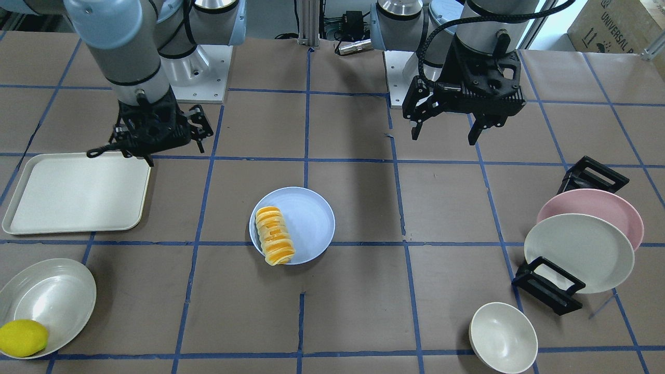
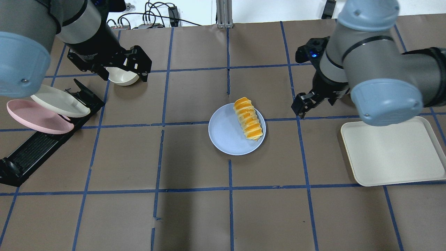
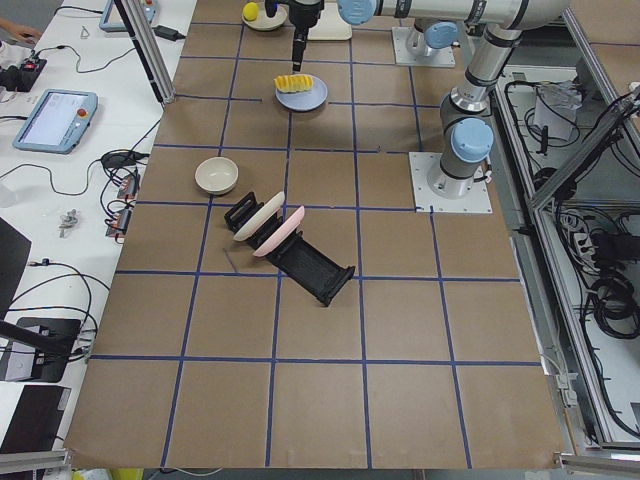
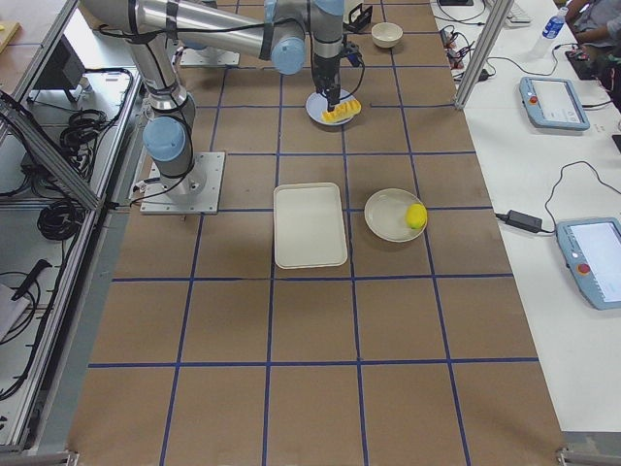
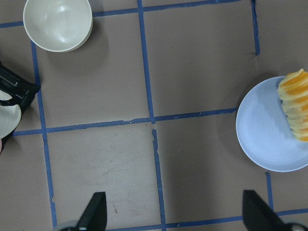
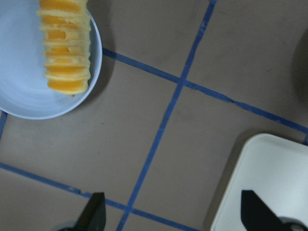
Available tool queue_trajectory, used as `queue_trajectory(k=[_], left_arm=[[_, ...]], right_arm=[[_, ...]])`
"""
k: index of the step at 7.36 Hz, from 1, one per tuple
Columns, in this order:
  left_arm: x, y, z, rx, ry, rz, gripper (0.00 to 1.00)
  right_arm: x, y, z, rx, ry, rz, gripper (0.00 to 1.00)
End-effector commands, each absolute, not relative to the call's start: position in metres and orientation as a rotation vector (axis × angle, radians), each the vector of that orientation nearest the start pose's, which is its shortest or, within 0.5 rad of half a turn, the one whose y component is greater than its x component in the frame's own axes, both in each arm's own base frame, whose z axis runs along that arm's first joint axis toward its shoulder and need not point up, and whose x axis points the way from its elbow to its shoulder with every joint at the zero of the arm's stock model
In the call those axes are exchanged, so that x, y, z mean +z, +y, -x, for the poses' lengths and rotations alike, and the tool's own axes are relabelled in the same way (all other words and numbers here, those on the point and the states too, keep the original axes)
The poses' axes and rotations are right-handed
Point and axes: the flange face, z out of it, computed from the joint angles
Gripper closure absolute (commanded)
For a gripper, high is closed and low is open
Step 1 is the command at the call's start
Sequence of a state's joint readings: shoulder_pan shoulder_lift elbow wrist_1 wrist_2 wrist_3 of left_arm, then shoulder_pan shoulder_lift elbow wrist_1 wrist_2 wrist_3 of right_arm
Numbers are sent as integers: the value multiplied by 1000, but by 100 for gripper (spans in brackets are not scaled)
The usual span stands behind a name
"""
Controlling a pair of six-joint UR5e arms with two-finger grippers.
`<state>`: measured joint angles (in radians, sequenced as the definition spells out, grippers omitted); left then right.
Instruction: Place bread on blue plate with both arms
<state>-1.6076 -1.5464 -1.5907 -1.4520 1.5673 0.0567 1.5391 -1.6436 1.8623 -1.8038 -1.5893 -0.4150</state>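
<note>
The bread (image 1: 275, 235) lies on the blue plate (image 1: 309, 218) at the table's middle, along the rim on the right arm's side, one end slightly over the edge. It also shows in the overhead view (image 2: 247, 118) on the plate (image 2: 226, 134). My left gripper (image 1: 448, 132) is open and empty, raised above the table away from the plate; its wrist view shows the plate (image 5: 262, 139) and the bread (image 5: 296, 103) at the right. My right gripper (image 2: 315, 108) is open and empty, beside the plate; its wrist view shows the bread (image 6: 65, 48).
A cream tray (image 1: 78, 192) lies by the right arm. A shallow bowl (image 1: 57, 296) holds a lemon (image 1: 23, 337). A black rack (image 1: 548, 285) holds a pink plate (image 1: 597, 205) and a cream plate (image 1: 579, 252). A small cream bowl (image 1: 503, 337) stands near it.
</note>
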Motion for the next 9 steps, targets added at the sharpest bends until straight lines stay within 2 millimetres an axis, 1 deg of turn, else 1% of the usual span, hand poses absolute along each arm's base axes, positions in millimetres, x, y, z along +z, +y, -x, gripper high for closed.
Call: queue_trajectory(k=[1, 2, 3, 4, 5, 6, 7, 8, 9], left_arm=[[504, -489, 152, -198, 3135, -147, 0], [507, -490, 152, -205, 3135, -147, 0], [502, -492, 152, -176, 3134, -149, 0], [499, -493, 153, -166, 3134, -152, 0], [502, -493, 153, -178, 3135, -152, 0], [499, -495, 153, -174, 3135, -152, 0], [503, -493, 152, -179, 3140, -148, 0], [501, -489, 153, -169, 3141, -153, 0], [506, -489, 155, -186, 3140, -160, 0]], right_arm=[[433, -430, -54, 17, 3103, 583, 1], [434, -426, -47, 37, 3102, 556, 1], [440, -420, -49, 23, 3113, 553, 0], [444, -409, -53, 27, 3110, 540, 0], [446, -397, -57, 9, 3119, 512, 0], [450, -389, -60, -19, 3121, 475, 0], [451, -388, -62, -34, 3119, 470, 0], [452, -388, -64, -39, 3119, 439, 0], [453, -386, -79, -48, 3120, 448, 0]])
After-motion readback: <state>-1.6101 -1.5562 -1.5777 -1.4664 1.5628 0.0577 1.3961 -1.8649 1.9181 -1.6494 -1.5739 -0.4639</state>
